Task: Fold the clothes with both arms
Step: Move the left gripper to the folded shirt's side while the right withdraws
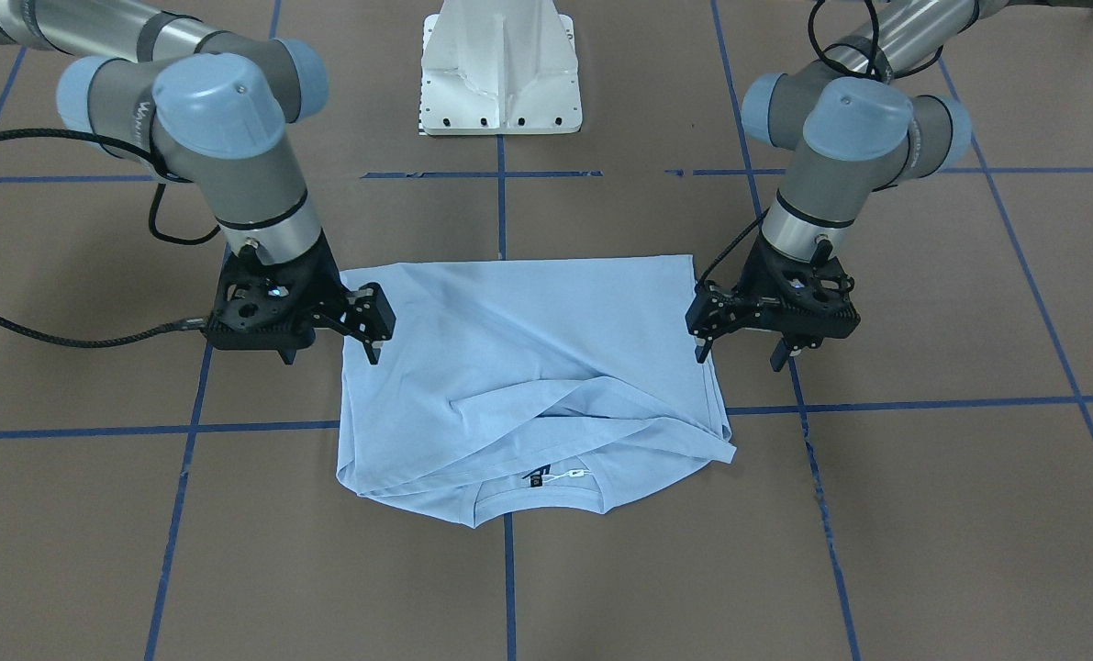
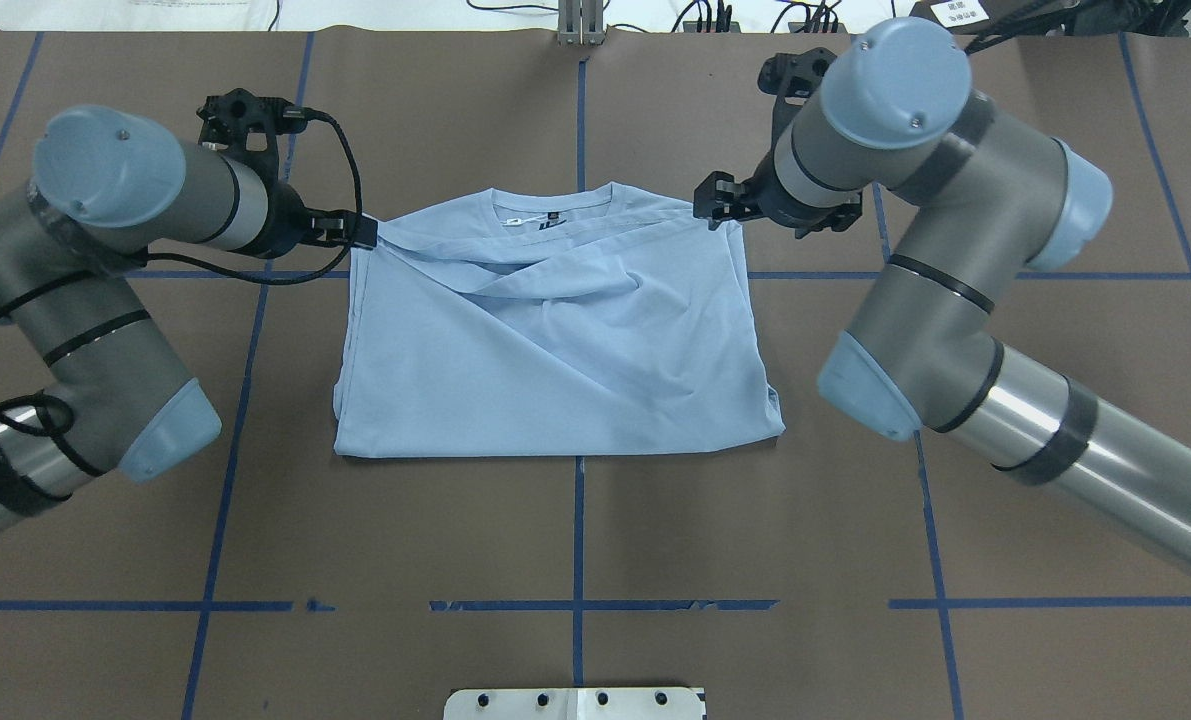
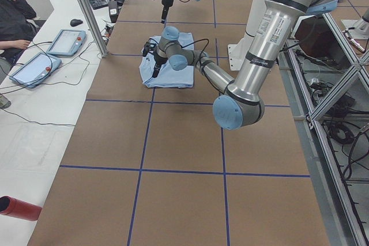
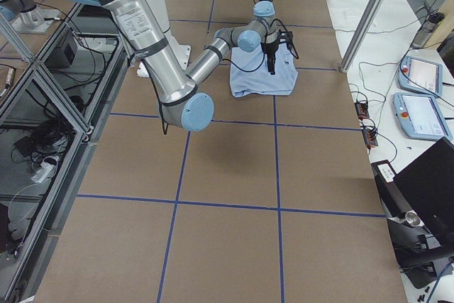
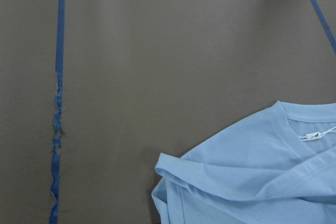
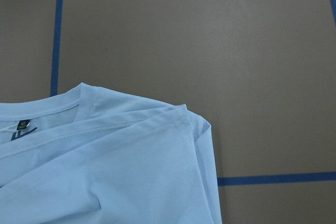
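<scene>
Overhead exterior: 1 light blue short-sleeved cotton T-shirt [image 2: 555,350] folded mid-bench, 2 arms flanking it.

Shirt is a rough rectangle lying flat on the brown paper-covered bench [image 1: 876,551]. Its collar and 1 dark neck label [image 1: 539,477] sit on the edge away from the white pedestal base [image 1: 500,73], with folded layers and diagonal creases across the top. The 2 grey tubular arms have light blue joint caps: left arm [image 1: 840,138] and right arm [image 1: 216,119], one at each side edge of the shirt. There are 2 black two-finger grippers. Left gripper [image 1: 739,354] has its jaws spread and pinches nothing; the inner one is at the shirt's edge, contact unclear. Right gripper [image 1: 330,356] is the same, mirrored. Each wrist view shows 1 collar-end corner of the shirt plus blue tape lines [image 6: 55,35].
</scene>
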Motion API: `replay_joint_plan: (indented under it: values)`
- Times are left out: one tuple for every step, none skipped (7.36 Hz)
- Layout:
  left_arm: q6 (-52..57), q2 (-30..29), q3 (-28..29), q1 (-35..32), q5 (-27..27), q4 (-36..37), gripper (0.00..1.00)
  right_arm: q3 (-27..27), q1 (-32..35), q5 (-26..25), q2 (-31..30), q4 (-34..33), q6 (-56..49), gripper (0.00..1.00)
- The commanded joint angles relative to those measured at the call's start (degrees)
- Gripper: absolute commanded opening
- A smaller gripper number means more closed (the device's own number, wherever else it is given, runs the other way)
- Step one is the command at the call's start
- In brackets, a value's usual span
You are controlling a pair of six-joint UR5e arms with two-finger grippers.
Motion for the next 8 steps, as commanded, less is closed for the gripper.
replay_joint_plan:
  values:
    - [-11.34,7.49,-6.99,7.52,1.5,-1.4,0.83,5.7,0.17,-0.07,-6.02,2.68,1.02,1.0]
    - [-16.19,9.0,-7.01,12.52,5.87,-1.49,0.71,5.62,0.09,-0.16,-6.02,2.68,0.93,1.0]
    - [-19.28,10.59,-6.84,16.22,8.08,-1.58,0.61,5.62,0.08,-0.25,-6.02,2.68,0.93,1.0]
    - [-19.75,11.73,-7.01,17.48,8.37,-2.19,0.56,5.71,0.17,-0.25,-6.02,2.68,0.93,1.0]
    - [-20.1,11.83,-7.1,18.01,8.46,-2.45,0.56,5.71,0.17,-0.25,-6.02,2.68,0.93,1.0]
    - [-20.19,11.83,-7.19,18.11,8.46,-2.54,0.53,5.71,0.09,-0.34,-5.94,2.68,0.93,1.0]
    - [-20.19,11.74,-7.27,18.11,8.37,-2.54,0.37,5.79,0.17,-0.25,-6.02,2.68,0.93,1.0]
    - [-20.19,11.83,-8.93,18.11,8.28,-2.46,0.22,5.79,0.17,-0.34,-5.94,2.68,0.93,1.0]
